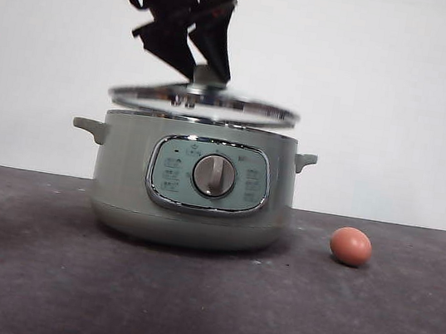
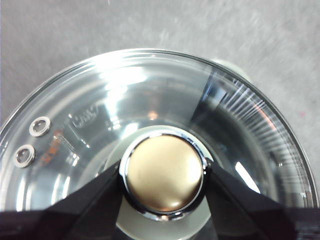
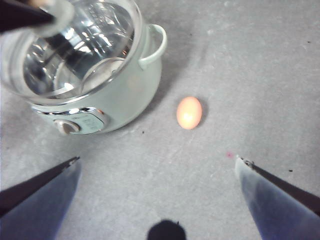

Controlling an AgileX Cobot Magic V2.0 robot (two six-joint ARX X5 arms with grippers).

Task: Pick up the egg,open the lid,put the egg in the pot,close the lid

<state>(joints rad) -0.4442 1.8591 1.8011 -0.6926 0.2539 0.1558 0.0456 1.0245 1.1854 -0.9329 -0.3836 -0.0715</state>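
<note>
From the front, the left gripper (image 1: 196, 66) comes down from above onto the knob of the lid (image 1: 203, 104), which sits just clear of the pot (image 1: 193, 184), seemingly lifted to open the way; the egg (image 1: 350, 246) lies on the table (image 1: 201, 315) beside the pot, untouched; the left wrist view shows both jaws clamped against the knob (image 2: 162, 172); the right wrist view shows the right gripper (image 3: 157, 165) spread wide, high above the egg, likely readying the pick.
</note>
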